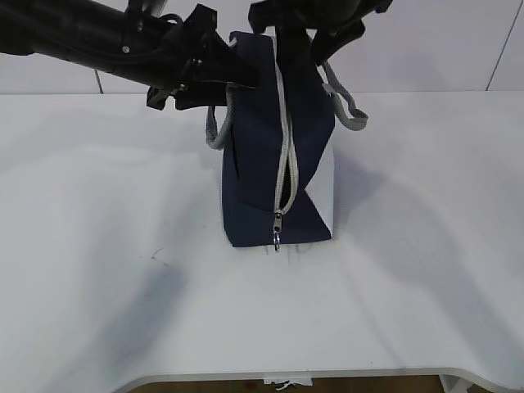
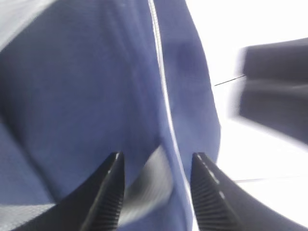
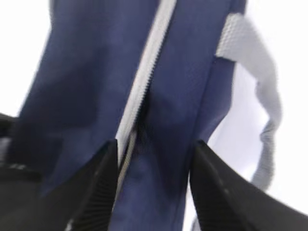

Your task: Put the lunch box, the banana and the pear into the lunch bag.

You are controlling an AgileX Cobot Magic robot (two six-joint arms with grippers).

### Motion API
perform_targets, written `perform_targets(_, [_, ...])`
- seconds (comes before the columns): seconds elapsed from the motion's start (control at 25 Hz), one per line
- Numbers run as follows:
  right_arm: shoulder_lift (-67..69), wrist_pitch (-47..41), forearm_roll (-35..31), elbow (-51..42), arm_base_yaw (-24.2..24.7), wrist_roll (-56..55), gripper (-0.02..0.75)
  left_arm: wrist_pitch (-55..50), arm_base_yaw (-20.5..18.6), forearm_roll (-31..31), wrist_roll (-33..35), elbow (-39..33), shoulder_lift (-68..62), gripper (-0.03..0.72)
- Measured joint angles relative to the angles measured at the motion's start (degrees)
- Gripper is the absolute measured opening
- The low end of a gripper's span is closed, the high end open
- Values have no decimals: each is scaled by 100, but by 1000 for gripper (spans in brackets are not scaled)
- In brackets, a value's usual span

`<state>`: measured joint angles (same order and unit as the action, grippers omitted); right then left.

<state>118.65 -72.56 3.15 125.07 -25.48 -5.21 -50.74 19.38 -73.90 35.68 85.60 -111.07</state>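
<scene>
On the white tabletop point(image 1: 98, 311) the lunch bag point(image 1: 254, 196) stands upright, its zipper pull point(image 1: 277, 233) hanging at the near lower end. At its far top both claws stand parted: left claw point(image 2: 156, 187) and right claw point(image 3: 154, 183) each straddle navy fabric without pinching it.

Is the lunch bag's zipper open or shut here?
Mostly open: the lunch bag shows a dark gap between the grey zipper tracks, with the ring pull at the near, lower end.
</scene>
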Motion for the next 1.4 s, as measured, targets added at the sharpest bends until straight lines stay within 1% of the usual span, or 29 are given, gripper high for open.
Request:
perform_targets(0.12, [-324,10,50,0,0,0,391,-75,-62,0,0,0,26,346])
perform_targets(0.48, [-1133,10,96,-207,0,0,393,-664,-269,91,0,0,285,350])
perform_targets(0.64, [-1532,10,-161,-454,0,125,393,-1156,-359,286,0,45,404,350])
perform_targets(0.72, [-1766,10,-416,-642,0,228,393,-1513,-383,708,-12,199,440,350])
perform_targets(0.8, [-1976,10,-523,-837,0,293,393,-1719,-383,1182,-200,428,475,350])
perform_targets(0.92, [-2317,10,-536,-1261,0,320,393,-1813,-383,2025,-722,826,501,350])
perform_targets(1.04, [-2761,202,-536,-2019,0,320,393,-1883,-383,2840,-1318,1134,578,349])
perform_targets(1.12, [-3171,687,-536,-2628,0,320,392,-1898,-383,3272,-1657,1189,700,349])
perform_targets(1.2, [-3595,1408,-551,-3321,0,320,392,-1920,-320,3824,-1986,1201,850,349])
perform_targets(1.28, [-4077,2161,-606,-4141,0,327,392,-1943,-197,4615,-2367,1201,1028,349])
perform_targets(1.4, [-4695,3331,-762,-5297,0,327,392,-2010,64,5644,-2862,1201,1279,349])
